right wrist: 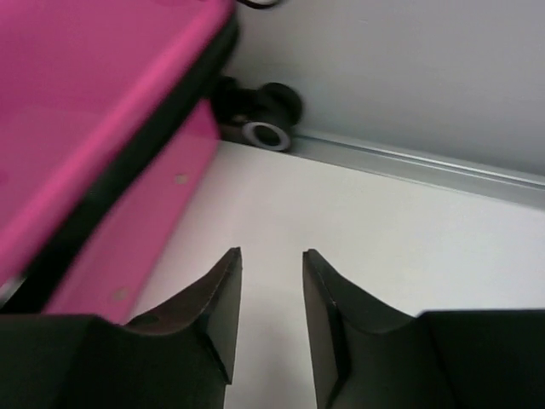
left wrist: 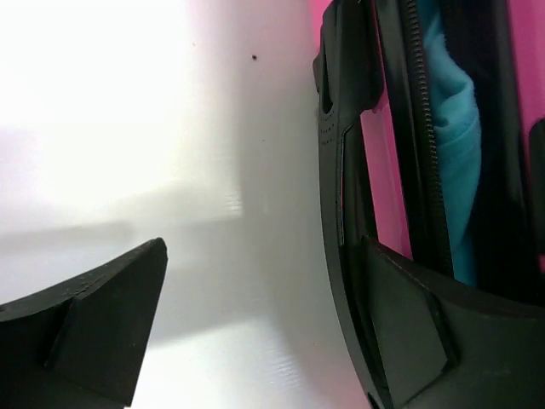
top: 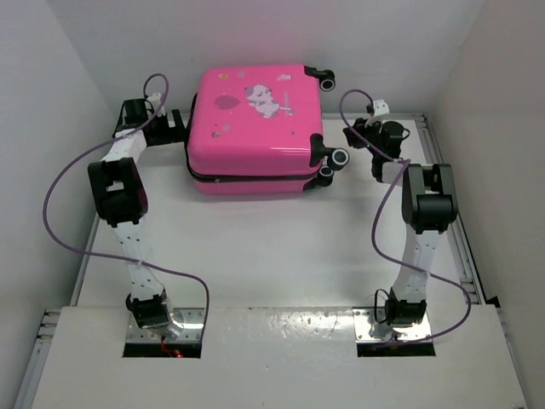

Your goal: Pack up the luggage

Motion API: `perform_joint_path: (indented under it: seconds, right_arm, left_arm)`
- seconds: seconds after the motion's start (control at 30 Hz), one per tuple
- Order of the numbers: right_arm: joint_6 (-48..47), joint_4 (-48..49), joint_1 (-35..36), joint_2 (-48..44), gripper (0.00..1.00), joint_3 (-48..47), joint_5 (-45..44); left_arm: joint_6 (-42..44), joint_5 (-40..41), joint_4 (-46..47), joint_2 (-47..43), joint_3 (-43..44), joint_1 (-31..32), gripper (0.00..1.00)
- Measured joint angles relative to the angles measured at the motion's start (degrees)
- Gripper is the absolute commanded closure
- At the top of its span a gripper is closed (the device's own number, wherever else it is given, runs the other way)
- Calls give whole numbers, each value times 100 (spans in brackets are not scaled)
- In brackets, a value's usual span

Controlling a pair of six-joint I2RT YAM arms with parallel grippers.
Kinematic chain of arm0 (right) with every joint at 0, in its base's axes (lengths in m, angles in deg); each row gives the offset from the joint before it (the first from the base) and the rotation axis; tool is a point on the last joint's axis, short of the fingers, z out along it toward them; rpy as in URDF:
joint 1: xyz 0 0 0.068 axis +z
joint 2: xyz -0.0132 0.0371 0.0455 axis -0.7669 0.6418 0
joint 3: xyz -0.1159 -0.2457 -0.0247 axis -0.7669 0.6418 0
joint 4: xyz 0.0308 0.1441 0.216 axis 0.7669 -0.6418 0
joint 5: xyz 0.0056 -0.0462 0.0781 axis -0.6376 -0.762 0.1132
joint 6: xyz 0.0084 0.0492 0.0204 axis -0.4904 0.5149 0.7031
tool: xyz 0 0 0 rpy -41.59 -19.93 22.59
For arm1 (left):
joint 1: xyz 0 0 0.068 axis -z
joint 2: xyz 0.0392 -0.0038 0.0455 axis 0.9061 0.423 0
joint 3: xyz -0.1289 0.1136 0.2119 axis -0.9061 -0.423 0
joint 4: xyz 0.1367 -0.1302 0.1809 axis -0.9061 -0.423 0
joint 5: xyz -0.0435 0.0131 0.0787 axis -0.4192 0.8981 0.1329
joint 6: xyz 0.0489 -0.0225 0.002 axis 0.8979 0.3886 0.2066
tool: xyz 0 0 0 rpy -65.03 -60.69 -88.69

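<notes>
Both claws flank the luggage: left claw spread wide, right claw slightly parted, empty.

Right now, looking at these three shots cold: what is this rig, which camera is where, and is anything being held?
Two small robot arms are bolted at the near edge of a white table. The overhead view looks down on both. Between them lies the luggage, a pink hard-shell suitcase lying flat, shells nearly together, with black wheels toward the right arm.

The other two pictures come from cameras on each wrist, so the black shapes at the bottom are that arm's own fingers.

The left gripper is open at the suitcase's edge; something turquoise shows in the gap by the zipper. The right gripper hovers over bare table beside the case, fingers slightly apart. Neither holds anything.
</notes>
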Motion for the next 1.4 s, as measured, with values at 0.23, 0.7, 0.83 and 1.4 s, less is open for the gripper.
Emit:
perform_joint_path:
  seconds: [0.23, 0.7, 0.83, 1.4]
  right_arm:
    - [627, -46, 214, -1113, 59, 498, 1290]
    - [815, -1370, 1191, -1250, 60, 153, 3292]
    - [903, -1388, 1773, -1255, 55, 111, 3617]
    - [-308, -2306, 1141, -1902, 11, -1139, 1480]
  left_arm:
    - [-195, -564, 651, -483, -361, -219, 0]
    - [-439, -15, 684, -2564, -1172, -925, 0]
    - [-422, 234, 501, -2479, -1711, -804, 0]
    - [-1419, 1025, 979, -1779, -1248, -975, 0]
